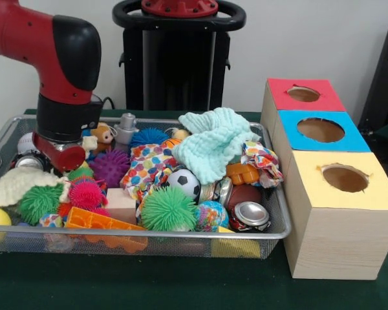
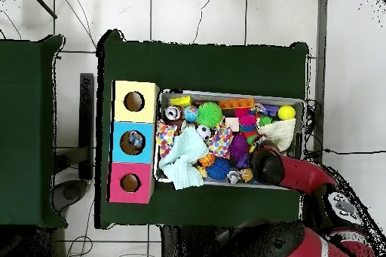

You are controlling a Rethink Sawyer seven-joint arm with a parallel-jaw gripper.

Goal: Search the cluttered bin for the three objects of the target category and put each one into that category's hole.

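The silver wire-mesh bin (image 1: pixel 181 234) is full of toys; it also shows in the overhead view (image 2: pixel 226 93). A crushed silver-topped can (image 1: pixel 251 215) lies at its front right corner, seen from above next to the yellow box (image 2: pixel 173 113). Another can (image 1: pixel 28 161) lies at the far left, right beside my gripper (image 1: pixel 61 154), which is low in the bin's left end. The arm hides its tips in the overhead view (image 2: pixel 265 162). A silver can-like thing (image 1: pixel 221 190) lies by the soccer ball. Something pale sits in the blue box's hole (image 2: pixel 136 140). I see no clear bottle in the bin.
Three wooden boxes with round holes stand right of the bin: red top (image 1: pixel 278 90), blue top (image 1: pixel 291 139), yellow top (image 1: pixel 310 187). A mint cloth (image 1: pixel 213 142), a spotted cloth (image 1: pixel 149 165), spiky balls (image 1: pixel 168 210) and an orange brick (image 1: pixel 94 219) crowd the bin.
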